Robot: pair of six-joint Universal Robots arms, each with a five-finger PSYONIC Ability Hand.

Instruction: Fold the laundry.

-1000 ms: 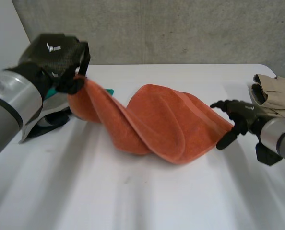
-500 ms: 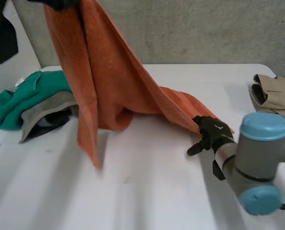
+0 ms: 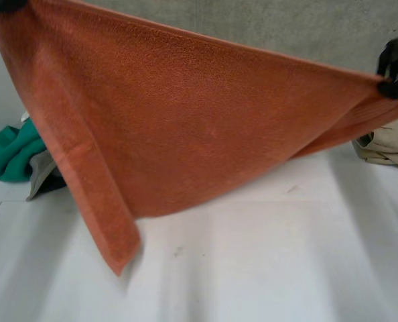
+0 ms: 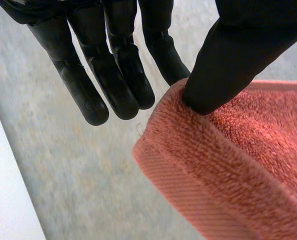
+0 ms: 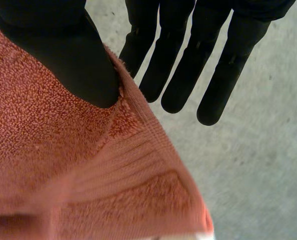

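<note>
the left hand (image 4: 238, 55) pinches one top corner of the orange towel (image 3: 185, 127) between its thumb and a finger, with its other fingers straight and free. the right hand (image 5: 63, 55) pinches the far corner the same way, thumb on the pile. the towel hangs spread between them above the table (image 3: 266, 268), its lowest corner drooping close to the tabletop. a green cloth (image 3: 11, 151) and a grey cloth (image 3: 41, 176) lie behind it on the left. a beige cloth (image 3: 393, 144) lies on the right.
</note>
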